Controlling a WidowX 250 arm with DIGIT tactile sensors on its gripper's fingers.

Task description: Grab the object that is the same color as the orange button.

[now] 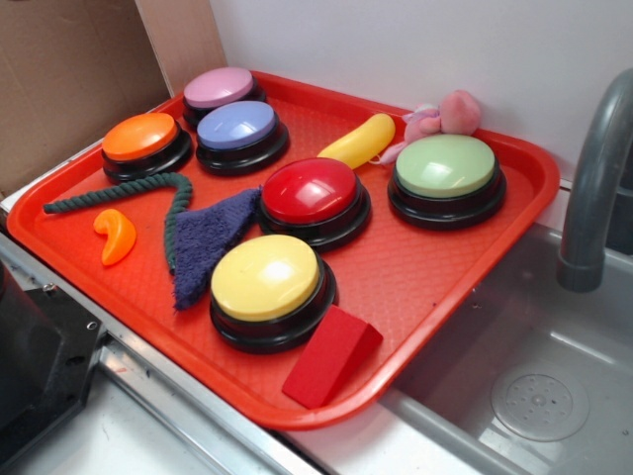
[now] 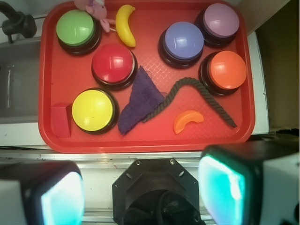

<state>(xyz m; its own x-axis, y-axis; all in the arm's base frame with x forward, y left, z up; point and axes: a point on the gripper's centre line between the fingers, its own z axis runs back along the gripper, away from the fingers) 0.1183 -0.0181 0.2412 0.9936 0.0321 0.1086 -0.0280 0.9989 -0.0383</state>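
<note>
Orange crescent lies flat on red tray, near its edge, just beside green rope, apart from orange button. Gripper hangs high, clear of tray; fingers spread wide, apparently empty.

White wall; steel sink; grey faucet.

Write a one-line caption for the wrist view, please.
Open gripper high above red tray; orange crescent lies near orange button.
</note>
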